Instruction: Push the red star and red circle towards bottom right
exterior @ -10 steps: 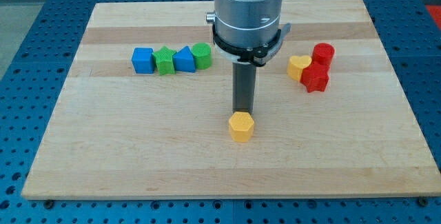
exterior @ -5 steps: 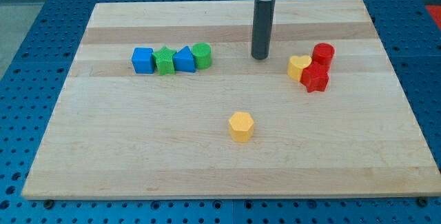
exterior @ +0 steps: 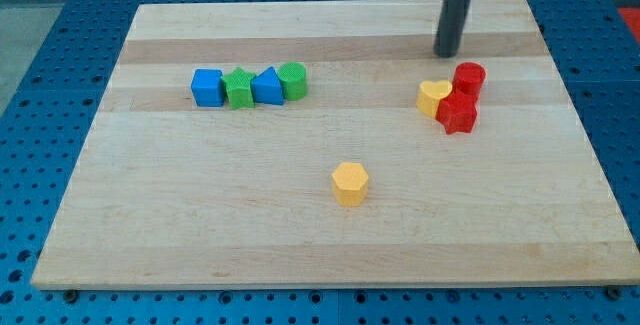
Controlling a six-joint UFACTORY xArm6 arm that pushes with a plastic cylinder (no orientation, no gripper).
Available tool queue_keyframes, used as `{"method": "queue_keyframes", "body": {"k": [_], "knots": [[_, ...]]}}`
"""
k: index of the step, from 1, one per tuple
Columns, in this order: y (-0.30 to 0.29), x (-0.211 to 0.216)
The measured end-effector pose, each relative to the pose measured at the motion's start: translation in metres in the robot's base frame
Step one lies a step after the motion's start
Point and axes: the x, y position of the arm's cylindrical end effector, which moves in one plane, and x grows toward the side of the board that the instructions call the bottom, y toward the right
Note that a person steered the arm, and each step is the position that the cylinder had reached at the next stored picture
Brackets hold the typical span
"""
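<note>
No jaws, just my tip (exterior: 447, 54) near, above-left of the red plastic circle (exterior: 469, 77). Red plastic star (exterior: 457, 114) touches it below; pair's axis runs near-vertical, view's right.

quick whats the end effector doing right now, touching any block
My tip: bare rod, holds nothing, touches no block; just up-left of the red circle, red star below it.
</note>
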Motion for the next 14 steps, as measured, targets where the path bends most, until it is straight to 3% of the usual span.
{"method": "queue_keyframes", "body": {"k": [2,5,11,14], "knots": [[0.029,0.023],[-0.010,0.042],[-0.010,0.147],[-0.010,0.143]]}}
